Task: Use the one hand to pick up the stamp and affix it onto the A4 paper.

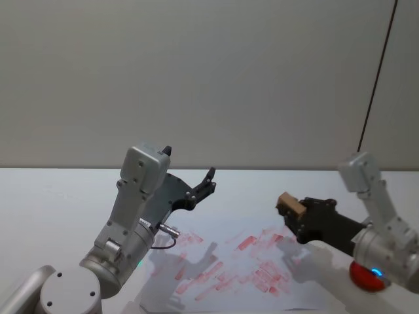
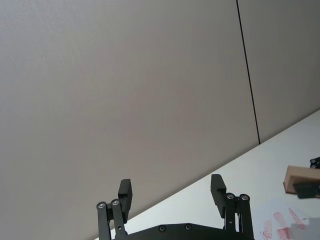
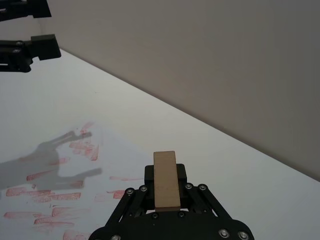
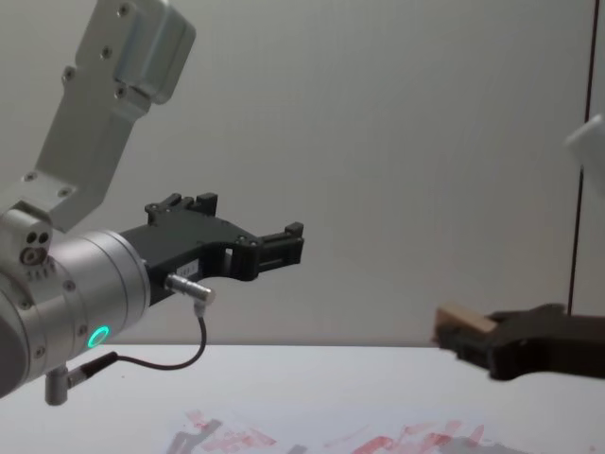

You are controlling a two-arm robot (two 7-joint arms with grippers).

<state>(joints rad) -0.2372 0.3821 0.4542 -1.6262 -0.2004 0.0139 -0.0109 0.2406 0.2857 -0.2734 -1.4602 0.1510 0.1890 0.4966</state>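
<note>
My right hand (image 1: 296, 216), a black blocky plastic gripper with short fingers, hangs in the air above the table, its fingers pinched on the stamp (image 1: 290, 204). The stamp is a small light-tan wooden block, smooth and plain, with squared edges; it sticks out past my fingertips, clear of the surface.

Below and to the left of my hand lies the A4 paper (image 1: 226, 268), a flat white sheet scattered with smudgy red bar-shaped ink prints. My hand's shadow falls across its near part. The stamp hovers over the paper's right part, not touching it.

The table (image 1: 59, 196) under the paper is smooth, matte and white, and its far edge meets a plain pale wall behind my hand. Bare tabletop stretches between the paper and that edge.

Well apart to the left, my left gripper (image 1: 204, 186) is raised higher in the air, its two black fingers spread wide and holding nothing.
</note>
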